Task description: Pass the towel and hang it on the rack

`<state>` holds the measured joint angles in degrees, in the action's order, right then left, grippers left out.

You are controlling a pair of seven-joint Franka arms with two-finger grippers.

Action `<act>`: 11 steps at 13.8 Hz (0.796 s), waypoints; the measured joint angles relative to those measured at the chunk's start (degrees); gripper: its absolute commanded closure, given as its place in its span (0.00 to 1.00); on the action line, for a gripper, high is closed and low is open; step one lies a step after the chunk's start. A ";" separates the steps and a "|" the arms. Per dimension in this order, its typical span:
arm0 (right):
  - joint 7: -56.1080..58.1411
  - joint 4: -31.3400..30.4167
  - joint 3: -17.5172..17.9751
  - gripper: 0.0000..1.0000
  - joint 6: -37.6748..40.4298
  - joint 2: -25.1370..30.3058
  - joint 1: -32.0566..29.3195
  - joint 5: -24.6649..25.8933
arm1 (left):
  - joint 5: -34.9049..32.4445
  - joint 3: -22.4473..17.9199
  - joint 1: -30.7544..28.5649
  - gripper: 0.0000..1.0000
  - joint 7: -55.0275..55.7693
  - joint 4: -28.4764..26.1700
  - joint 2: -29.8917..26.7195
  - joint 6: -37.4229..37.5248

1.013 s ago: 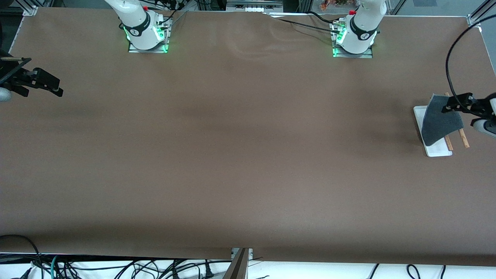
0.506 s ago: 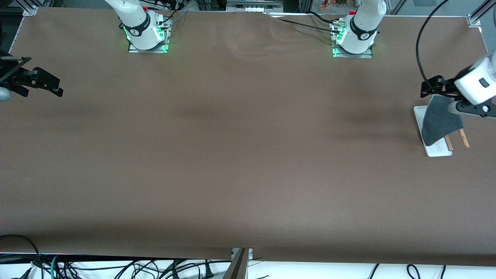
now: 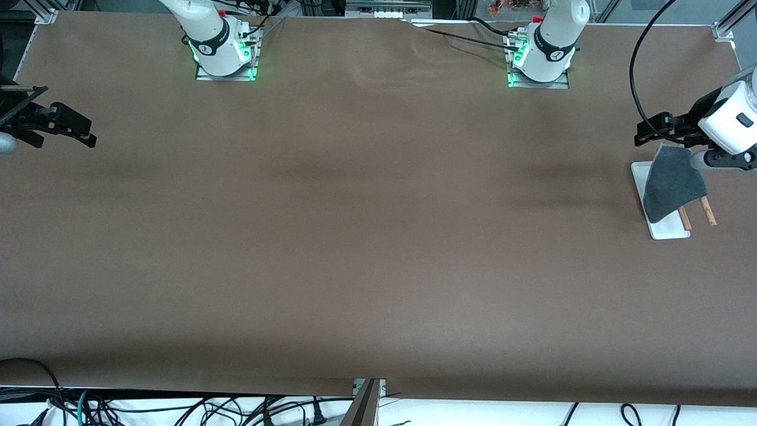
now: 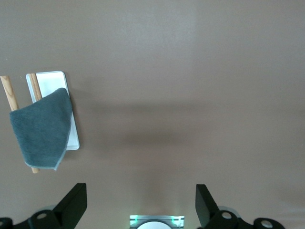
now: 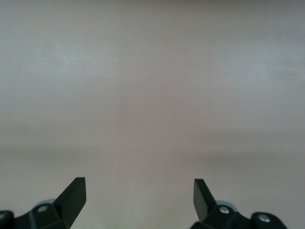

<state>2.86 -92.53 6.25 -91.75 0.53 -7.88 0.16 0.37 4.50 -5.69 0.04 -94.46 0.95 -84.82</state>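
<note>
The rack (image 3: 667, 228) stands at the left arm's end of the table (image 3: 366, 236), its white base a long rectangle w/ the long axis running from nearer the front camera to farther from it. Two thin wooden rods (image 3: 707, 212) lie parallel along that same axis, above the base. The towel (image 3: 673, 183) is draped over the rods, dark grey face up; one corner hangs down over the base edge, pointing toward the front camera. Pink-red face not visible. The towel covers most of the rods, so only their ends show, and the piece joining them is hidden. Left gripper (image 3: 647, 135) hangs in the air beside the rack's farther end, fingers (image 4: 74, 202) spread wide, holding nothing, clear of the towel. Right gripper (image 3: 89, 135) waits over the right arm's end of the table, fingers (image 5: 71, 193) also spread, empty; its arm is cut off by the frame edge.
</note>
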 measured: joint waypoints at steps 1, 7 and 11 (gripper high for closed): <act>0.00 0.00 0.00 0.00 0.00 0.00 0.01 0.00 | 0.03 0.00 0.20 0.00 0.51 0.11 0.00 0.00; 0.00 0.05 0.01 0.00 0.00 0.00 0.01 0.00 | 0.05 0.00 0.41 0.00 1.31 0.22 0.00 -0.76; 0.00 0.12 0.01 0.00 0.00 0.00 0.01 0.00 | 0.05 0.00 0.41 0.00 1.53 0.23 0.00 -0.78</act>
<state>2.86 -92.41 6.25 -91.76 0.53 -7.86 0.16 0.42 4.49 -5.28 1.57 -94.24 0.96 -85.60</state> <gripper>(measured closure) 0.000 0.000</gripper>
